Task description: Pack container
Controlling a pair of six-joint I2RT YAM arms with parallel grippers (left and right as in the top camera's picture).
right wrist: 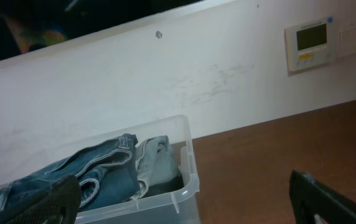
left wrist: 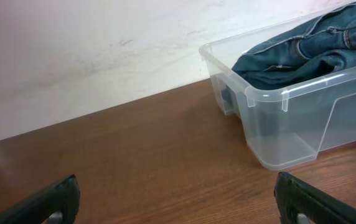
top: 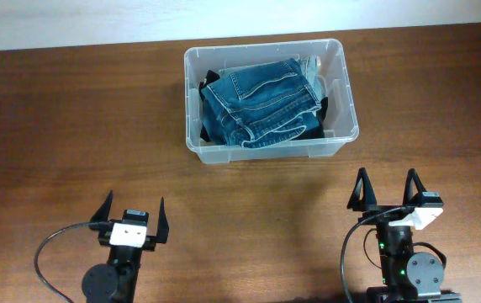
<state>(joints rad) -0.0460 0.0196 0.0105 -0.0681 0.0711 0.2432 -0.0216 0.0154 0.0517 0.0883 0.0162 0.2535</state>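
The clear plastic container (top: 341,63) stands at the far middle of the wooden table. Folded blue jeans (top: 260,101) fill it, lying over a dark garment (top: 199,88), with a paler grey piece at the right end. The container also shows in the left wrist view (left wrist: 271,102) and the right wrist view (right wrist: 184,180). My left gripper (top: 133,215) is open and empty near the front left, well short of the container. My right gripper (top: 388,192) is open and empty at the front right, in front of the container.
A white wall (right wrist: 165,81) runs behind the table, with a thermostat panel (right wrist: 309,40) on it at the right. Black cables (top: 51,252) loop beside the left arm's base.
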